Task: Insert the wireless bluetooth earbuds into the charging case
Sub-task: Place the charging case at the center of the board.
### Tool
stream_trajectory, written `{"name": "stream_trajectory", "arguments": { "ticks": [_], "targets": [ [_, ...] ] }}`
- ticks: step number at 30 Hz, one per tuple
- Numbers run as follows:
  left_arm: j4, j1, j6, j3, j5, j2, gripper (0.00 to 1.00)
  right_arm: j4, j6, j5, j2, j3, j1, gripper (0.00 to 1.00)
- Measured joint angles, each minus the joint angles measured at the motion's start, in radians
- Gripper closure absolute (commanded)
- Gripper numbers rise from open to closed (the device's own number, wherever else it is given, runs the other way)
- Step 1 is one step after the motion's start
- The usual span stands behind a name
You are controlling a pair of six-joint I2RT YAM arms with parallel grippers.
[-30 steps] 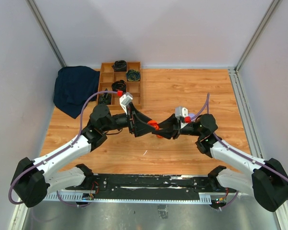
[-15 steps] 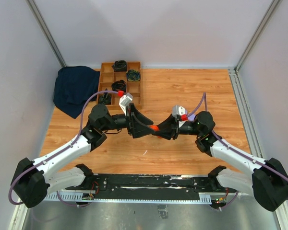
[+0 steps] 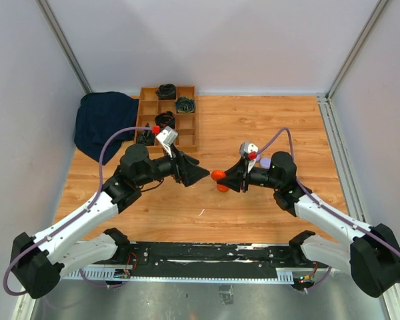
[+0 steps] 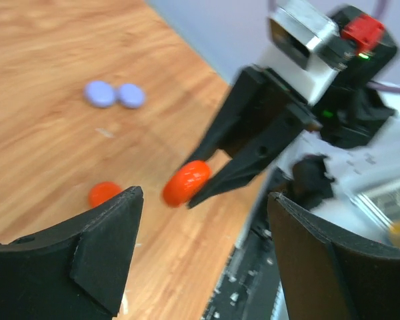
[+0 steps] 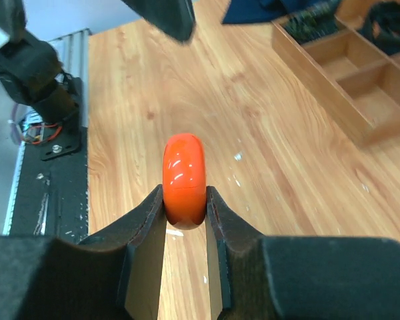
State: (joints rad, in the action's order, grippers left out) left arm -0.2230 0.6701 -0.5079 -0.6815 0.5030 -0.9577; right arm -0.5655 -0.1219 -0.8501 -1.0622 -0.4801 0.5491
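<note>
My right gripper (image 3: 221, 177) (image 5: 185, 200) is shut on a glossy orange round charging case (image 3: 217, 176) (image 5: 184, 170), held on edge above the wooden table with its seam showing. In the left wrist view the same case (image 4: 186, 183) sits at the tips of the right arm's black fingers. My left gripper (image 3: 201, 175) (image 4: 204, 200) stands open and empty a short way left of the case, pointing at it. A second orange disc (image 3: 223, 188) (image 4: 105, 194) lies on the table below. Two lilac discs (image 4: 100, 93) (image 3: 265, 162) lie side by side farther off. The earbuds are out of view.
A wooden compartment tray (image 3: 187, 137) (image 5: 350, 80) with dark items stands at the back left, next to a dark blue cloth (image 3: 103, 123). A metal rail (image 3: 333, 140) runs along the table's right side. The arms' black base plate (image 3: 207, 253) lines the near edge.
My left gripper has drawn back to the left, away from the orange case it was against. The right gripper still holds the case and has moved lower and turned a little.
</note>
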Motion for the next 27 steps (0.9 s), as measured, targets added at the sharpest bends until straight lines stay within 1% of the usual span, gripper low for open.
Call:
{"name": "stream_trajectory", "arguments": {
  "ticks": [4, 7, 13, 16, 20, 27],
  "targets": [
    [0.194, 0.0, 0.066, -0.051, -0.237, 0.033, 0.14, 0.122, -0.013, 0.08, 0.018, 0.0, -0.047, 0.85],
    [0.332, 0.0, 0.112, -0.092, -0.39, 0.05, 0.11, 0.205, -0.03, 0.132, 0.019, 0.0, -0.09, 0.85],
    [0.512, 0.0, 0.211, -0.16, -0.604, 0.09, 0.03, 0.326, -0.094, 0.195, -0.014, 0.004, -0.181, 0.83],
    [0.544, 0.0, 0.267, -0.162, -0.711, 0.114, 0.01, 0.362, -0.126, 0.22, -0.037, 0.018, -0.201, 0.83],
    [0.532, -0.009, 0.313, -0.12, -0.816, 0.142, 0.01, 0.389, -0.172, 0.246, -0.1, 0.023, -0.206, 0.82],
    [0.531, -0.081, 0.331, -0.028, -0.893, 0.204, 0.01, 0.406, -0.26, 0.286, -0.227, 0.023, -0.229, 0.81]
  ]
}}
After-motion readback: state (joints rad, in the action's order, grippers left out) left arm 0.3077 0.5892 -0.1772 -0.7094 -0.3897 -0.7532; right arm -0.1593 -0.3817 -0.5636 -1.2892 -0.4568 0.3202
